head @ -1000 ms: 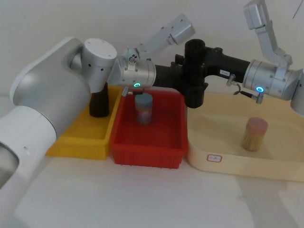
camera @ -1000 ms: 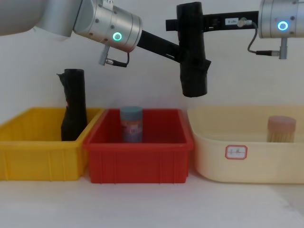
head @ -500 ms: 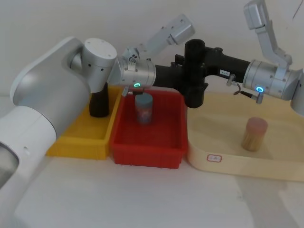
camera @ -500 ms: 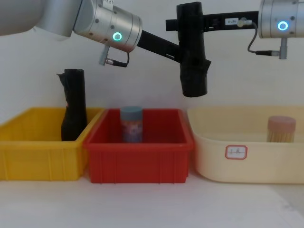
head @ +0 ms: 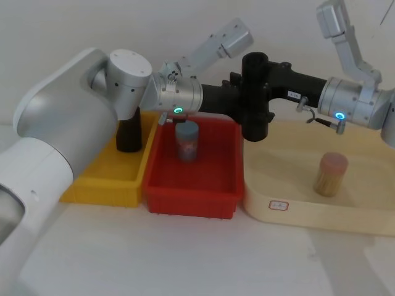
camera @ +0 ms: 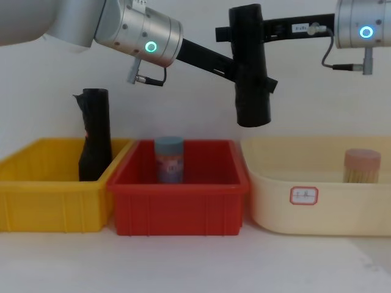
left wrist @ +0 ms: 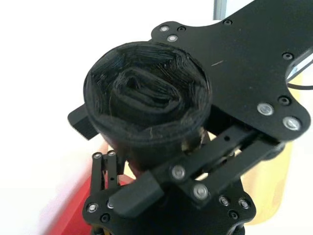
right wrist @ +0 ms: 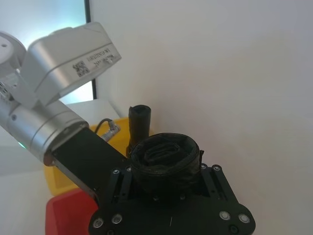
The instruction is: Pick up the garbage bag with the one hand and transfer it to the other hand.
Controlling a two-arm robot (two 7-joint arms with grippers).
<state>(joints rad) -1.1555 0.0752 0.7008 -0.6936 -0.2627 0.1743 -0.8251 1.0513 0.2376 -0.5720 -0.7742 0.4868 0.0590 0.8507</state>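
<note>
The garbage bag (camera: 250, 67), a tight black roll, hangs upright in the air over the seam between the red bin and the cream tray. My right gripper (camera: 245, 30), on the arm with the blue ring, is shut on its upper part from the right. My left gripper (camera: 249, 78), on the arm with the green-cyan ring, reaches in from the left at the roll's middle with its fingers spread loosely around it. The head view shows the bag (head: 254, 98) between both grippers. The roll's coiled top end (left wrist: 146, 103) faces the left wrist camera.
A second black roll (camera: 95, 134) with a ragged top stands in the yellow bin (camera: 36, 201). The red bin (camera: 177, 210) holds a blue-grey can (camera: 168, 160). The cream tray (camera: 330, 213) on the right holds a tan cylinder (camera: 361, 166).
The bag and my right gripper have shifted slightly to the right. The left arm has stayed where it was, and its finger now juts out past the roll.
</note>
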